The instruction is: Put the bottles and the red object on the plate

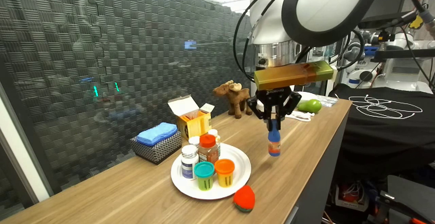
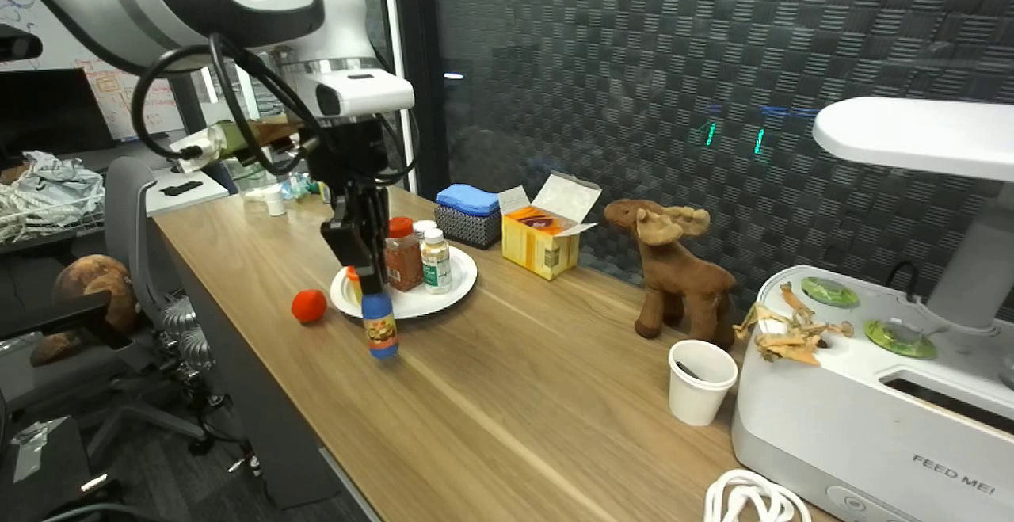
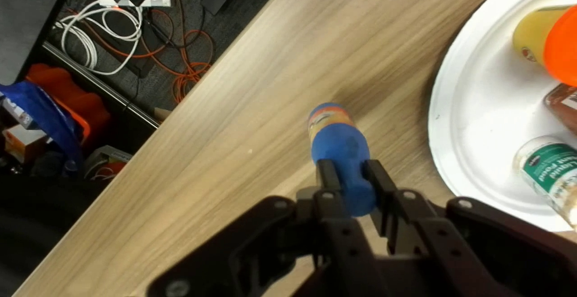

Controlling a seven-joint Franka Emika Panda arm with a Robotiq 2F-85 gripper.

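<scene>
Well along, by the look of things. Long wood-grain desk (image 1: 112, 200), flat and streaky, across the lower half in both exterior views. Flat, round, plain white plate (image 1: 240, 165) with raised rim, lower centre in an exterior view, right edge in the wrist view. Black two-fingered claw (image 3: 349, 171), bottom centre in the wrist view, pinching the narrow upper part of a slim blue bottle (image 2: 380, 325): tapered, orange-yellow label, roughly upright, off the plate, seemingly just above the desk; exact clearance hard to tell. Done, on the plate: red-lidded translucent brownish jar (image 1: 208, 153); purple-labelled white plastic bottle (image 1: 189, 163); green-labelled white plastic bottle (image 2: 436, 263); another white-capped bottle (image 1: 194, 140), body mostly hidden; teal-lidded green plastic tub (image 1: 204, 175) and orange-lidded yellow plastic tub (image 1: 224, 173), both squat and tapering. Remaining, as judged: set the slim blue bottle on the plate, then add the small, rounded red lump (image 1: 244, 198), soft-looking, dark green at the base, on the desk just beside the rim, lower centre-right in an exterior view.
</scene>
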